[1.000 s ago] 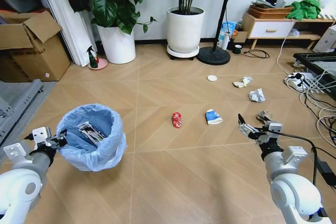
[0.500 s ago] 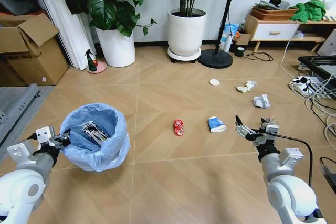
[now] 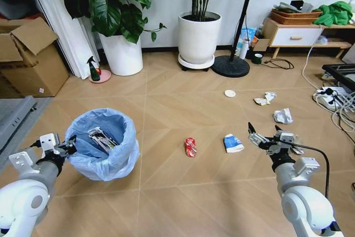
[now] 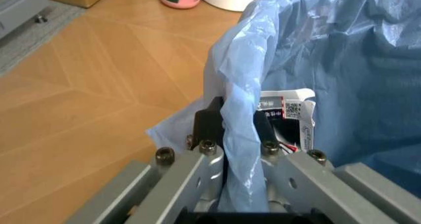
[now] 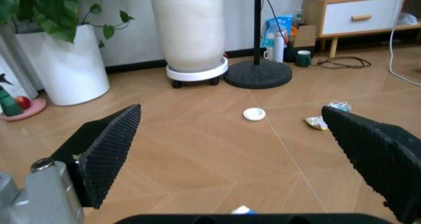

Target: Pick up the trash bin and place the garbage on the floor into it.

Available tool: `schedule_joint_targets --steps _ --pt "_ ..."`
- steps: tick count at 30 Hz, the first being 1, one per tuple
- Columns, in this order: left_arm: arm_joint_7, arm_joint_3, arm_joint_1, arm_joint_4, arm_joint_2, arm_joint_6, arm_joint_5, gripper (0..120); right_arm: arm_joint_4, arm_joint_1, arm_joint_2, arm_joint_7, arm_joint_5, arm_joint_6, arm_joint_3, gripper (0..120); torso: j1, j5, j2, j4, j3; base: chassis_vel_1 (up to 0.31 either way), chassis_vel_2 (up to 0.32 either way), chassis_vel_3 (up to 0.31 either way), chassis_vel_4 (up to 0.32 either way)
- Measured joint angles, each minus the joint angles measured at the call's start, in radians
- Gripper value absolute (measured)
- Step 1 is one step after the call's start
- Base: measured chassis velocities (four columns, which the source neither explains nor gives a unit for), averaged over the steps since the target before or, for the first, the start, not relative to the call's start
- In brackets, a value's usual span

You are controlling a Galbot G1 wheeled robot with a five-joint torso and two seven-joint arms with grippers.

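One trash bin [image 3: 102, 144] with a light-blue liner is sitting on the floor [image 3: 166, 192], and six loose pieces of garbage are lying on the planks: one red can [image 3: 190, 146], one blue-and-white carton [image 3: 233, 143], one white disc [image 3: 229, 93] and three crumpled paper wads [image 3: 265, 99] [image 3: 283, 116]. Two white plant pots [image 3: 199, 37] [image 3: 121, 54] are standing by the wall, with one cardboard box [image 3: 30, 56] sitting open at the left. Two end effectors are showing, the left end effector [image 3: 67, 147] and the right end effector [image 3: 262, 136].
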Motion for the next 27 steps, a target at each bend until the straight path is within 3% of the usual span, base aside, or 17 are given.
schedule_joint_targets --steps 12,20,27 --pt "0.0 0.003 0.0 -0.004 -0.003 0.0 0.0 0 0.002 -0.013 0.014 -0.012 -0.024 -0.004 -0.008 100 0.0 0.0001 0.0 0.0 0.0 -0.123 0.114 0.119 -0.111" --pt "0.001 0.003 0.005 -0.011 -0.006 0.0 0.001 0 0.003 -0.014 0.016 -0.015 -0.029 -0.004 -0.013 100 0.0 0.0 0.0 0.0002 0.0 -0.038 -0.12 0.041 0.112" --pt "0.002 0.005 0.004 -0.015 -0.007 -0.001 0.001 0 0.003 -0.015 0.016 -0.015 -0.029 -0.002 -0.013 100 0.0 0.0001 0.0 0.0 0.0 -0.204 -0.191 0.206 0.199"
